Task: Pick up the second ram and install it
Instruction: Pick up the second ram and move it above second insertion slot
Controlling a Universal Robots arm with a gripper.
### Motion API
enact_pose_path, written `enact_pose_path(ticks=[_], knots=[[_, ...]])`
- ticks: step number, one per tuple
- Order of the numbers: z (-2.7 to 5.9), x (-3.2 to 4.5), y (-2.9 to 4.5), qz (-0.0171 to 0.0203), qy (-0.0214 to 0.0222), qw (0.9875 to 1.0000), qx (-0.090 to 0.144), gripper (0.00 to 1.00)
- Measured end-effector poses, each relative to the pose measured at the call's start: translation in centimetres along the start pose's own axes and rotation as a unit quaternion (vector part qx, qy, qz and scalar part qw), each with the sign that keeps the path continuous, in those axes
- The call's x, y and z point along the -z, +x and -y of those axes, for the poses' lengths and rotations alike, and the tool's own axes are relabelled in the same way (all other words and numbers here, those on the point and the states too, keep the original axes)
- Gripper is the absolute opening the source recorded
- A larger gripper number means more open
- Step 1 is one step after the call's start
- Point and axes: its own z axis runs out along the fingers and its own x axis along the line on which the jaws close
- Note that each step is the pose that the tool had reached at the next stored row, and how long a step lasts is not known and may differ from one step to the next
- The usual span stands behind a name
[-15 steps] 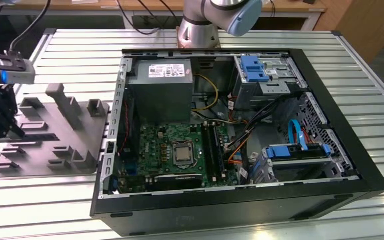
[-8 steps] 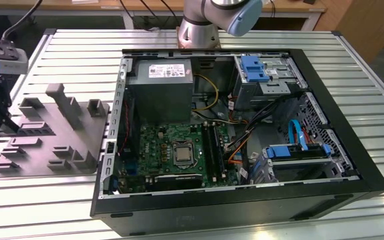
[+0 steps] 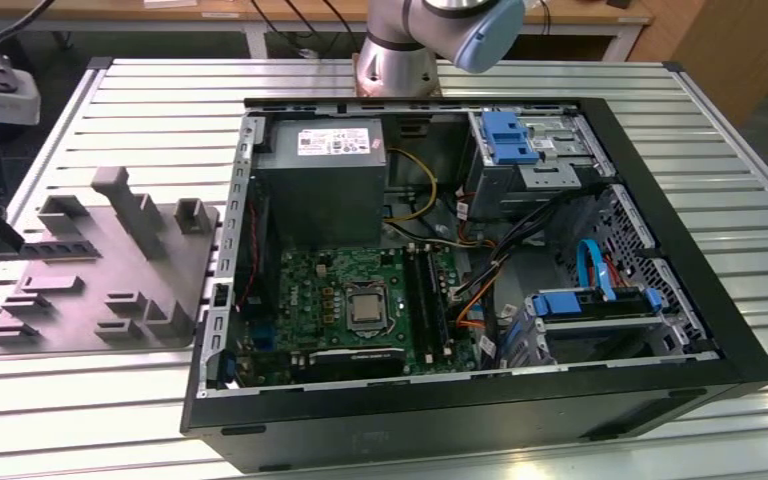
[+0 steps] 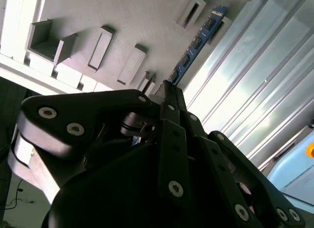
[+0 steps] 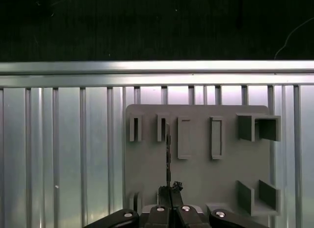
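The second ram (image 4: 195, 44), a thin blue stick with dark chips, is clamped at one end between the fingertips of the gripper (image 4: 167, 88). The rest of its length reaches out past them over the gray holder plate (image 4: 122, 22). In the first wrist view the second ram (image 5: 168, 157) shows edge-on as a dark line running from the gripper (image 5: 170, 190) across the holder plate (image 5: 196, 174), between two of its slots. It has lifted clear of the plate.

The holder plate (image 3: 91, 300) lies on the slatted metal table (image 3: 704, 120) at the exterior view's left. Just beside it on the right is the open computer case (image 3: 651, 385), with its green motherboard (image 3: 317, 290) exposed. The arm (image 3: 411, 40) rises at the far edge of the table.
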Motion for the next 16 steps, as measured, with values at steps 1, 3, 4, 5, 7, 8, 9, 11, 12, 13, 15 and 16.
enact_pose_path(ticks=[1,3,4,5,7,8,9,11,12,13,15,16], knots=[[0.00,0.27,-0.01,0.0000,0.0005,1.0000,0.000,0.11],[0.00,0.76,-0.02,0.0001,0.0012,1.0000,-0.001,0.11],[0.00,0.99,-0.03,0.0001,0.0015,1.0000,-0.001,0.11],[0.00,1.23,-0.03,0.0000,0.0017,1.0000,-0.001,0.11],[0.01,1.74,-0.05,0.0001,0.0025,1.0000,-0.002,0.11],[0.01,2.01,-0.05,0.0001,0.0028,1.0000,-0.002,0.11],[0.01,2.30,-0.06,0.0001,0.0032,1.0000,-0.002,0.11],[0.01,2.85,-0.08,0.0001,0.0039,1.0000,-0.002,0.11],[0.01,3.14,-0.08,0.0001,0.0042,1.0000,-0.002,0.11],[0.01,3.44,-0.09,0.0002,0.0046,1.0000,-0.002,0.11],[0.02,4.08,-0.11,0.0002,0.0052,1.0000,-0.003,0.11],[0.02,4.42,-0.12,0.0002,0.0056,1.0000,-0.003,0.11]])
